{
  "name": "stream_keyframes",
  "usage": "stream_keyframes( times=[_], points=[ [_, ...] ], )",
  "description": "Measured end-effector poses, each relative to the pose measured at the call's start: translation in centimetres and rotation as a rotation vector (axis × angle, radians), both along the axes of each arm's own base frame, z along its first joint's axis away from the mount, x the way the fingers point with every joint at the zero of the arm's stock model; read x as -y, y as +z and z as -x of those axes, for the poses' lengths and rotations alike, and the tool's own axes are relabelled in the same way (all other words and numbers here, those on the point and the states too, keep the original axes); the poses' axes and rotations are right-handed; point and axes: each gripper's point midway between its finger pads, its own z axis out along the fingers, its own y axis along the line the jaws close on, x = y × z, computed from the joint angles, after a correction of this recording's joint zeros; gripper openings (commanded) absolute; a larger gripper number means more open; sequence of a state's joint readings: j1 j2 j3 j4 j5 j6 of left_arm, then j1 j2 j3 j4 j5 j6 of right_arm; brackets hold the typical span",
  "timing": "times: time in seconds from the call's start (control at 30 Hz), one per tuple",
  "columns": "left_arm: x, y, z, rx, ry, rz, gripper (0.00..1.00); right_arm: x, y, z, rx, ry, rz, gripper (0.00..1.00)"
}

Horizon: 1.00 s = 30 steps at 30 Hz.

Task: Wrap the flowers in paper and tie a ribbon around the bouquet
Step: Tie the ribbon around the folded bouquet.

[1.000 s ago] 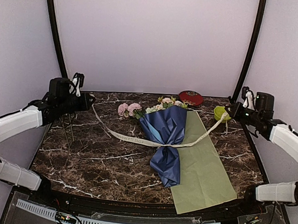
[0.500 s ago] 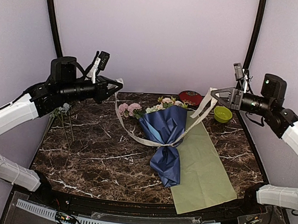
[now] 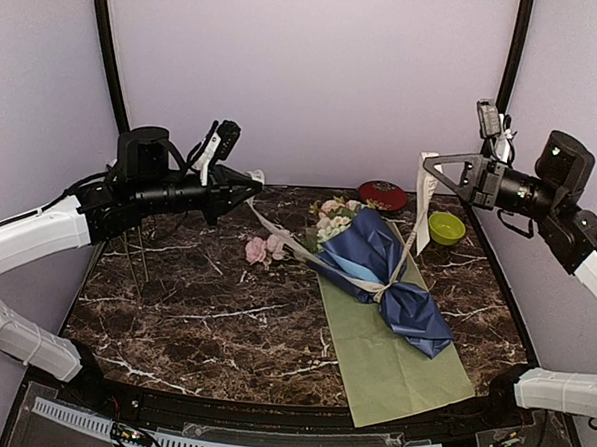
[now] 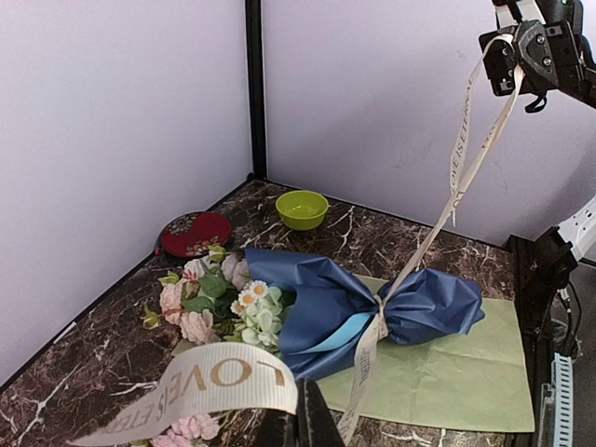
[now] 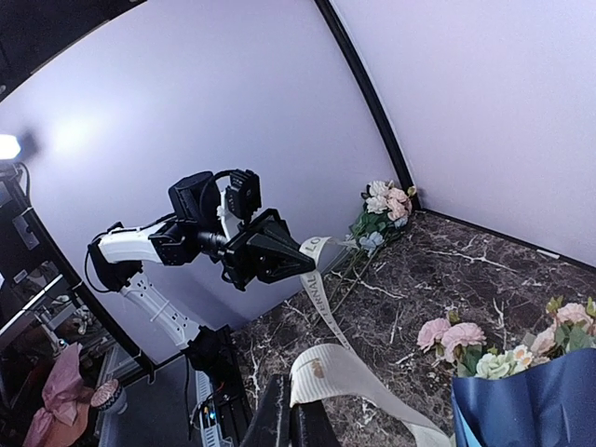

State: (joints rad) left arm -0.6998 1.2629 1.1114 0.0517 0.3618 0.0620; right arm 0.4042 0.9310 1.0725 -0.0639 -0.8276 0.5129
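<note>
The bouquet (image 3: 376,273) lies tilted across the table, flowers (image 3: 334,220) at the upper left, its dark blue paper (image 4: 372,303) pinched at a waist. The beige ribbon (image 3: 383,286) circles that waist and runs up taut in two strands. My left gripper (image 3: 253,181) is shut on one ribbon end (image 4: 205,382), held high left of the flowers (image 4: 219,303). My right gripper (image 3: 428,170) is shut on the other end (image 5: 345,368), raised above the bouquet's right side. The right wrist view shows the left gripper (image 5: 298,256) and a corner of the paper (image 5: 531,405).
A yellow-green sheet (image 3: 393,339) lies under the bouquet's tail, reaching the near edge. A green bowl (image 3: 445,227) and a red tin (image 3: 382,195) stand at the back right. The bouquet's pink blooms (image 3: 262,249) lie at its left. Spare stems (image 5: 382,214) rest at the far left.
Both grippers have risen and drawn toward each other, pulling the ribbon taut. The bouquet has swung and shifted right, its tail now pointing right over the yellow-green sheet.
</note>
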Motion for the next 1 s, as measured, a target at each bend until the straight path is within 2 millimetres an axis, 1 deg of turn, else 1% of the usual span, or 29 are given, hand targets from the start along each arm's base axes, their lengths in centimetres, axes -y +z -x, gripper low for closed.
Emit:
stream_keyframes(
  times=[0.07,0.17,0.3,0.4,0.5,0.63,0.7,0.77,0.9,1.0],
  points=[
    [-0.6,-0.6,-0.1,0.02,0.028,-0.01,0.0,0.1,0.0,-0.2,-0.004,-0.014,-0.005,0.0],
    [-1.7,-1.4,-0.6,0.042,0.095,-0.034,0.0,-0.1,-0.6,-0.4,-0.031,-0.024,-0.006,0.0],
    [-3.6,-1.1,-2.1,0.087,0.232,-0.06,0.0,-1.4,-1.4,-0.3,-0.06,0.002,0.005,0.0],
    [-5.9,-0.4,-3.7,0.115,0.372,-0.072,0.0,-2.7,-1.9,0.0,-0.075,0.033,0.02,0.0],
    [-9.2,0.2,-5.7,0.115,0.516,-0.063,0.0,-3.9,-1.8,0.3,-0.072,0.061,0.03,0.0],
    [-13.9,0.7,-7.9,0.098,0.692,-0.039,0.0,-4.3,-1.7,0.3,-0.062,0.062,0.035,0.0],
    [-15.4,0.9,-8.3,0.099,0.753,-0.031,0.0,-4.3,-1.7,0.3,-0.059,0.061,0.036,0.0],
    [-16.0,1.3,-8.3,0.101,0.781,-0.021,0.0,-4.4,-1.8,0.2,-0.06,0.063,0.039,0.0],
    [-16.3,1.5,-8.3,0.102,0.792,-0.014,0.0,-4.5,-2.5,-0.2,-0.075,0.051,0.051,0.0],
    [-15.8,1.3,-8.1,0.097,0.762,-0.013,0.0,-4.3,-4.5,-1.2,-0.115,-0.006,0.088,0.0]
  ],
)
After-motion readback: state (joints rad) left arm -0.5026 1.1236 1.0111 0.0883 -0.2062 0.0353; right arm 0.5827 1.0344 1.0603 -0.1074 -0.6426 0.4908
